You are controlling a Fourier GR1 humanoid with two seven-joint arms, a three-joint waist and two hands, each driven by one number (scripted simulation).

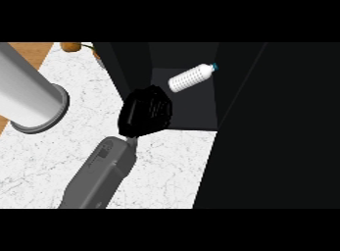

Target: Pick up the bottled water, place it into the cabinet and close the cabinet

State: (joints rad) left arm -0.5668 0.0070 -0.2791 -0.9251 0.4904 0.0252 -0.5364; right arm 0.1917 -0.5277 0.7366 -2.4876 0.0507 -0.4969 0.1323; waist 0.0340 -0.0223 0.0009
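The bottle [192, 77] lies on its side inside the cabinet [274, 122], in the upper centre of the frame. It is white and ribbed, with a blue cap pointing to the upper right. It rests on the dark cabinet floor, tilted diagonally, and nothing touches it.

One grey forearm enters from the lower edge, left of centre, and runs diagonally up to the right. Its black hand [147, 112] sits at the centre of the frame, at the lower left of the cabinet opening. Which arm this is cannot be told from the view alone. The hand is seen from the back, and the fingers appear curled in together and hold nothing. The hand is near the bottle, below and left of it, but apart from it.

The cabinet is dark and fills the right half of the frame. A dark panel [125, 68], apparently its left side wall, runs from the top centre down toward the hand.

The surface [49, 157] is white marble and covers the lower left. A large white cylinder [20, 88] with a grey rim stands at the upper left. A small brown object [71, 46] shows at the top left edge.
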